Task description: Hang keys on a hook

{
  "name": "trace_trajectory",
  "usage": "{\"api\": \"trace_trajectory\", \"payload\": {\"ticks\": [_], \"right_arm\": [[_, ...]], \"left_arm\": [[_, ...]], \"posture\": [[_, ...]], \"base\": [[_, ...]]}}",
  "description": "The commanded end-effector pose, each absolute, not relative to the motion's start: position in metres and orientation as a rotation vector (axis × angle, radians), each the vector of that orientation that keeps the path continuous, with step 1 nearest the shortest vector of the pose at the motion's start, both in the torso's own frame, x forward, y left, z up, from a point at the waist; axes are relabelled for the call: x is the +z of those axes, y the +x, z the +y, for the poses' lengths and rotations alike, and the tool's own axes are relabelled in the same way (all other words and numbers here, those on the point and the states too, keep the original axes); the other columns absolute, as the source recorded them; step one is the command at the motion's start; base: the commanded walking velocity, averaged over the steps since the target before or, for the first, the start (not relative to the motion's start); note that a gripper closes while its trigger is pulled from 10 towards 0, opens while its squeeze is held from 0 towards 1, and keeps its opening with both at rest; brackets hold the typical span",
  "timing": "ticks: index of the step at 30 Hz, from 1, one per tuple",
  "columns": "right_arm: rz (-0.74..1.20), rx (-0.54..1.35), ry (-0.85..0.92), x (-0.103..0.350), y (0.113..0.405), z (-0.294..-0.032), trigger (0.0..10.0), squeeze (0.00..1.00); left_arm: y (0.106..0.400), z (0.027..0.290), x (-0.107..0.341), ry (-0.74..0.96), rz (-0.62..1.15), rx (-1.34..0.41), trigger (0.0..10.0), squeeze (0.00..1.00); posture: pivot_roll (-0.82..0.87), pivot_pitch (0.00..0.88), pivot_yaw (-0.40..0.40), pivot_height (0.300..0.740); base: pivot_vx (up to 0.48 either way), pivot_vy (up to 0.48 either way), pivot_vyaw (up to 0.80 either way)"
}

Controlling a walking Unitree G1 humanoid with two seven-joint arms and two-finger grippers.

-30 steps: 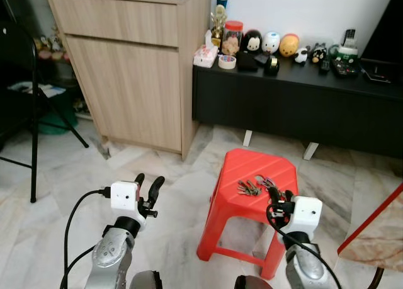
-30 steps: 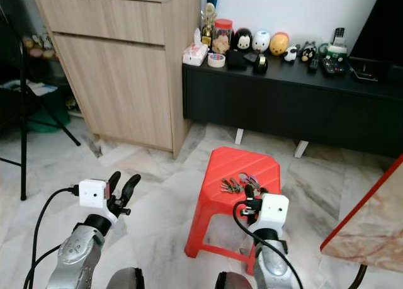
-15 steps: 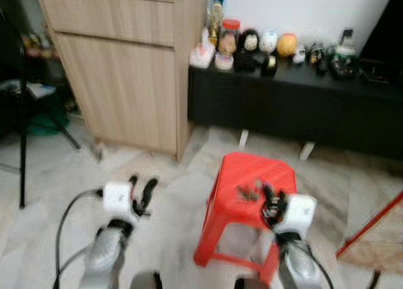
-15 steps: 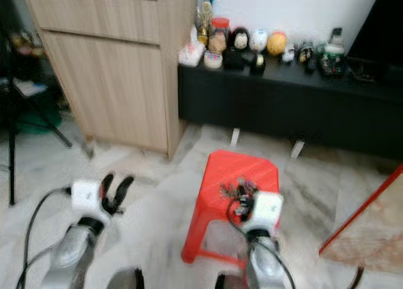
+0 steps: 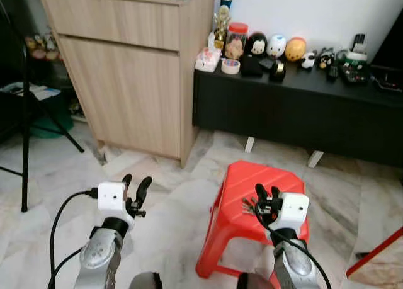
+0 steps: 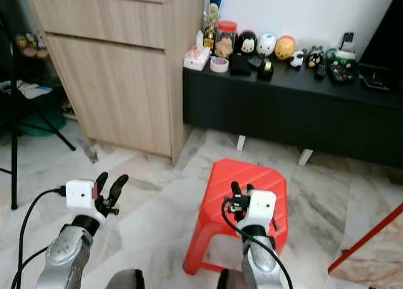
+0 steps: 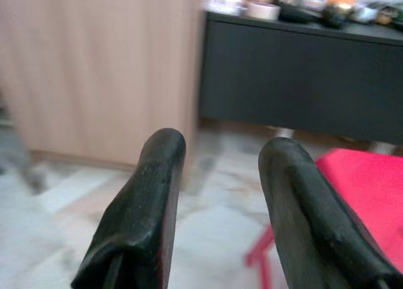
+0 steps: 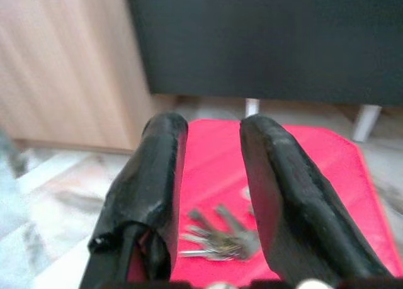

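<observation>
Right gripper (image 5: 267,194) hovers with its two black fingers parted just above the bunch of silver metal keys (image 8: 220,240), which lies fanned out flat on the seat of the red plastic stool (image 5: 264,177). Left gripper (image 5: 135,187) is held open over the pale marble floor (image 5: 170,201), well apart from the stool. Beyond stand a light wooden cabinet (image 5: 126,62) and a low black sideboard (image 5: 296,106) crowded with small toy figurines (image 5: 277,46).

A light wood cabinet (image 5: 129,68) is standing on the pale marble floor (image 5: 170,201) against a white wall (image 5: 302,12). Just beside the cabinet, a low black console (image 5: 296,106) is carrying ornaments.
</observation>
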State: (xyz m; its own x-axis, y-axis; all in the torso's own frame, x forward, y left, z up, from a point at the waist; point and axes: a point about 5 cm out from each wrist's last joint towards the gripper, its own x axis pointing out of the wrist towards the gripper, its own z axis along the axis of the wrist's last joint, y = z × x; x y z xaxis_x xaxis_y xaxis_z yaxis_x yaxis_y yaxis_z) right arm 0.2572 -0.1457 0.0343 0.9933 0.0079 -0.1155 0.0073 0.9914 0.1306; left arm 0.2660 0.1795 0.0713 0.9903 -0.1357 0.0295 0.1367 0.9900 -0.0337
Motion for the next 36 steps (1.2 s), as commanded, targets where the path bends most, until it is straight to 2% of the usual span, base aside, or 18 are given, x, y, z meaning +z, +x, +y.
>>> {"api": "trace_trajectory", "payload": {"ticks": [1,25,30,33,35,36], "right_arm": [[0.112,-0.018,0.138,0.036,0.258,-0.149,10.0,0.00],[0.134,-0.086,0.204,0.032,0.259,-0.155,10.0,0.00],[0.145,-0.059,0.121,0.033,0.260,-0.156,10.0,0.00],[0.169,0.000,-0.031,0.032,0.262,-0.159,10.0,0.00],[0.246,0.011,-0.210,0.024,0.263,-0.171,10.0,0.00],[0.246,0.011,-0.210,0.024,0.263,-0.171,10.0,0.00]], "left_arm": [[0.268,0.180,0.074,-0.023,-0.035,-0.147,10.0,0.00],[0.268,0.181,0.074,-0.021,-0.033,-0.142,10.0,0.00],[0.268,0.182,0.074,-0.018,-0.035,-0.134,10.0,0.00],[0.268,0.183,0.074,-0.020,-0.034,-0.130,10.0,0.00],[0.267,0.183,0.073,-0.020,-0.031,-0.130,10.0,0.00],[0.267,0.183,0.073,-0.020,-0.031,-0.130,10.0,0.00]], "posture": [[0.04,0.010,-0.077,0.608],[0.05,0.016,-0.076,0.608],[0.05,0.021,-0.075,0.608],[0.04,0.025,-0.075,0.608],[0.04,0.025,-0.076,0.608],[0.04,0.025,-0.076,0.608]], "base": [[0.319,0.000,0.00],[0.319,0.000,0.00],[0.221,0.000,0.00],[0.000,0.000,0.00],[0.000,0.000,0.00],[0.000,0.000,0.00]]}}
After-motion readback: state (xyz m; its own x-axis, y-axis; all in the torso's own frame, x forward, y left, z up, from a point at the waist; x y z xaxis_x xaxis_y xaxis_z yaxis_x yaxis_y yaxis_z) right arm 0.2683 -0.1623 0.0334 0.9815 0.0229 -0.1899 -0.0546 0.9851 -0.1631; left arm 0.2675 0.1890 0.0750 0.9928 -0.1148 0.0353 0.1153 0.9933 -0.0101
